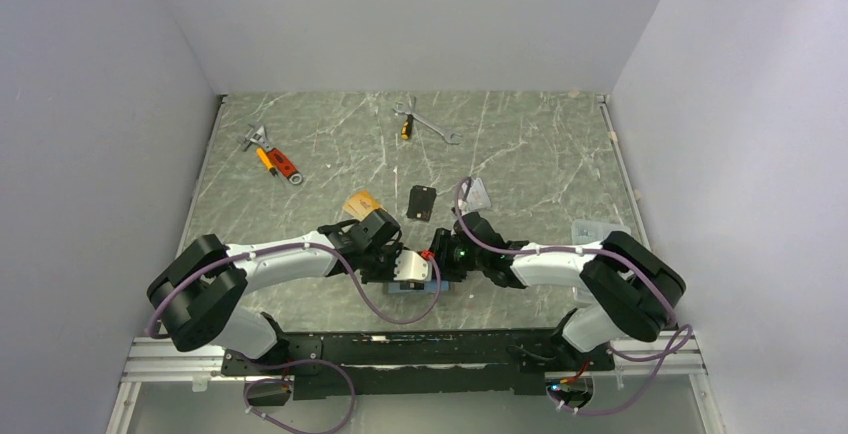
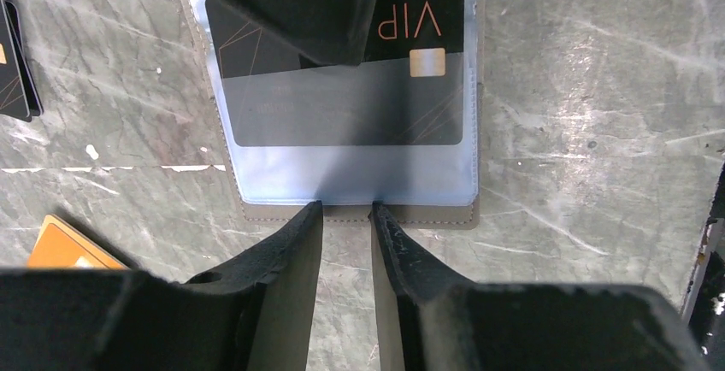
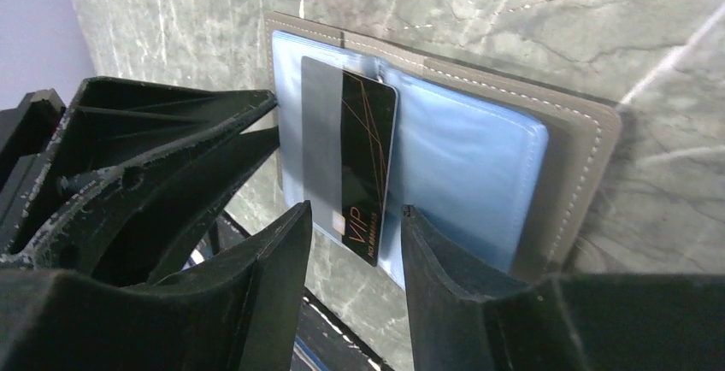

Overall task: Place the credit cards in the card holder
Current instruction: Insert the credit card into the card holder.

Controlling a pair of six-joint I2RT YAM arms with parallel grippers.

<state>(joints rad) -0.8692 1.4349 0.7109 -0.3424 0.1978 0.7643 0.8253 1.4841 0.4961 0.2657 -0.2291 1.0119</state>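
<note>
1. At the near edge of the table (image 1: 540, 154), two robot arms are bolted side by side. The left arm (image 1: 280, 259) and the right arm (image 1: 550, 259) both bend inward, and their tips meet just beyond the bases.
2. Under those tips lies the card holder (image 2: 427, 174), open and flat on the table, close to the near edge. It is taupe-grey outside with pale stitching, and light blue-grey inside with see-through pockets.
3. The left jaws stand slightly apart, with a narrow gap and nothing in it. Their tips sit at one edge of the card holder. Whether they press down on it cannot be told.
4. A black card (image 3: 368, 157) with thin gold lines sits partway inside one pocket. The end that sticks out shows the word VIP, a number and a small gold square.
5. The right jaws are apart, one on each side of the card's free end. A small gap shows on either side, so they do not clamp it.
6. A little farther out, an orange card (image 1: 360, 202) and a second black card (image 1: 423, 202) lie loose on the table, apart from each other and from the card holder.
7. Near the table's right edge sits a clear plastic box (image 1: 592, 231), faint against the surface.
8. Toward the far edge lie hand tools: a silver wrench (image 1: 440, 132) near the middle, and an orange-handled tool (image 1: 280, 164) farther left.
</note>
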